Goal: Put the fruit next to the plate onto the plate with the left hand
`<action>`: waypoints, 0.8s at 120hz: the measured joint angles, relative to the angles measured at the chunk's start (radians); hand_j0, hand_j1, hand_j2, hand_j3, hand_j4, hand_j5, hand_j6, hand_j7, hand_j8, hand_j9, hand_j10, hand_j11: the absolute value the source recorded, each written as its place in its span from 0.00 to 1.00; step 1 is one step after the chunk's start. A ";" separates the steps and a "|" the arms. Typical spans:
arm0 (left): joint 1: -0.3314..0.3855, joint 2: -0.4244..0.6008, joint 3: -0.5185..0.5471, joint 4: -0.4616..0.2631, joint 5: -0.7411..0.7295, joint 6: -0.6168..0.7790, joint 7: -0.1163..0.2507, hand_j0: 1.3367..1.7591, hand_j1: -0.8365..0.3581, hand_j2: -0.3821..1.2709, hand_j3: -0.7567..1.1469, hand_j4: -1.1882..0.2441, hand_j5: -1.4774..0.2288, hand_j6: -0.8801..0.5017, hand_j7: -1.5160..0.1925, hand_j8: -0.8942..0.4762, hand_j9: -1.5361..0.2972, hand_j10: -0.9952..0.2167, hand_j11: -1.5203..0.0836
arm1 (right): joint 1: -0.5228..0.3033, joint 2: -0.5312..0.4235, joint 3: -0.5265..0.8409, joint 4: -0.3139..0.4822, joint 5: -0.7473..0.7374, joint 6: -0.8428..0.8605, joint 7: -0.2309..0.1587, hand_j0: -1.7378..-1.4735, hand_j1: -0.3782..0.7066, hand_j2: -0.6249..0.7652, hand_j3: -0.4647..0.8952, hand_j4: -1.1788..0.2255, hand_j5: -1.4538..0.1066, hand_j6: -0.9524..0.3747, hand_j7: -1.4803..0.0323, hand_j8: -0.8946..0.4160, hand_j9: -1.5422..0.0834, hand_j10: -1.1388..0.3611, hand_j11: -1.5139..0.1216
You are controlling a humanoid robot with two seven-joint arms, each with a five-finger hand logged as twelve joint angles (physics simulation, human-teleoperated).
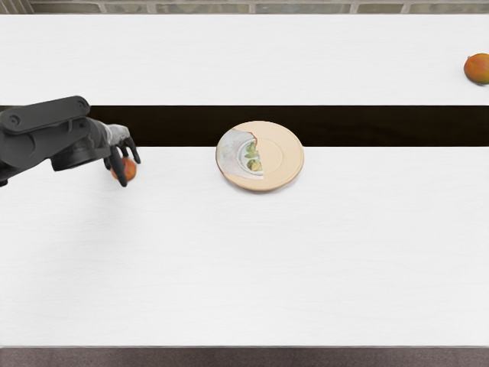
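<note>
Dark fingers [117, 164] hide part of the orange fruit [131, 170]

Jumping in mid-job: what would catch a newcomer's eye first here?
First the dark left hand, reaching in from the left edge with fingers curled around a small orange fruit. Then the tan plate at centre, to the hand's right, beside the dark gap. A second fruit sits at far top right.
</note>
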 joint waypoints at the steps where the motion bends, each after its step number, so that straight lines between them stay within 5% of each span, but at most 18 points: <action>1: 0.000 0.000 0.000 0.000 0.000 0.000 0.000 0.75 0.51 0.35 0.40 0.37 0.41 0.26 0.41 0.28 0.38 0.31 0.42 | 0.000 0.000 0.000 0.000 0.000 0.000 0.000 0.30 0.03 0.45 0.34 0.84 0.93 0.72 0.98 0.68 0.95 0.76 0.93; 62: -0.001 0.003 0.005 0.001 -0.008 -0.005 -0.003 0.75 0.41 0.55 0.40 0.33 0.25 0.24 0.45 0.37 0.25 0.16 0.28 | 0.000 0.000 0.000 0.000 0.000 0.000 0.000 0.30 0.03 0.45 0.34 0.84 0.93 0.72 0.98 0.68 0.95 0.76 0.93; 86: -0.050 0.005 -0.008 0.002 -0.019 -0.011 -0.001 0.75 0.42 0.63 0.40 0.29 0.22 0.27 0.30 0.32 0.23 0.14 0.25 | 0.000 0.000 0.000 0.000 0.000 0.000 0.000 0.30 0.03 0.45 0.34 0.84 0.93 0.72 0.98 0.68 0.95 0.76 0.93; 96: -0.075 0.000 -0.021 0.002 -0.022 -0.012 -0.001 0.75 0.48 0.55 0.40 0.26 0.21 0.25 0.28 0.29 0.22 0.14 0.24 | 0.000 0.000 0.000 0.000 0.000 0.000 0.000 0.30 0.03 0.45 0.34 0.84 0.93 0.72 0.98 0.68 0.95 0.76 0.93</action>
